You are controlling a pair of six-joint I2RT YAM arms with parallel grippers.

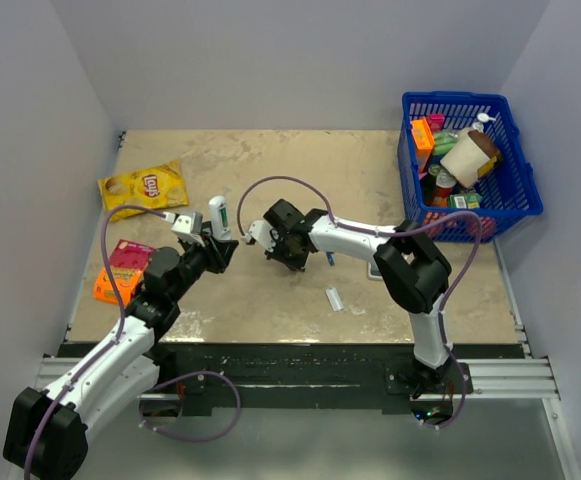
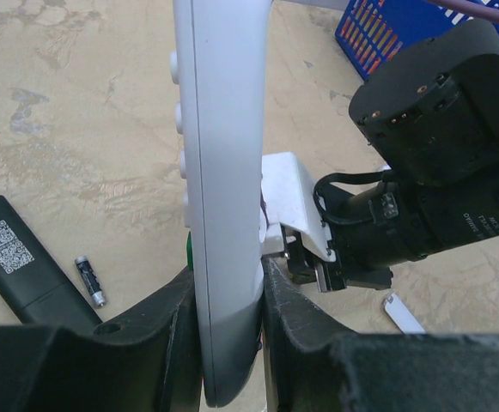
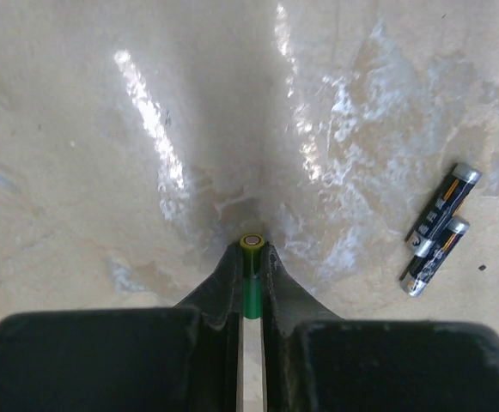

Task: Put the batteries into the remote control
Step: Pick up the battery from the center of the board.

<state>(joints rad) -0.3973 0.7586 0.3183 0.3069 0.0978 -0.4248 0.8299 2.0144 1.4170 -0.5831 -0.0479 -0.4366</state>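
My left gripper (image 1: 213, 243) is shut on the lower end of the slim white remote control (image 1: 219, 216) and holds it upright above the table. In the left wrist view the remote (image 2: 223, 172) stands between my fingers, its buttons facing left. A small green sliver (image 2: 188, 249) shows at its left edge; I cannot tell what it is. My right gripper (image 1: 268, 237) is just right of the remote and is shut on one green battery (image 3: 251, 257), whose tip pokes out past the fingertips (image 3: 266, 262). The second green battery is not clearly in view.
A small white cover piece (image 1: 335, 298) lies on the table in front of the right gripper. Two dark cells (image 3: 438, 227) lie together. A black remote (image 2: 17, 257) and one dark cell (image 2: 90, 281) lie to the left. A yellow chip bag (image 1: 143, 185), a pink-orange packet (image 1: 122, 268) and a blue basket (image 1: 510, 190) are about.
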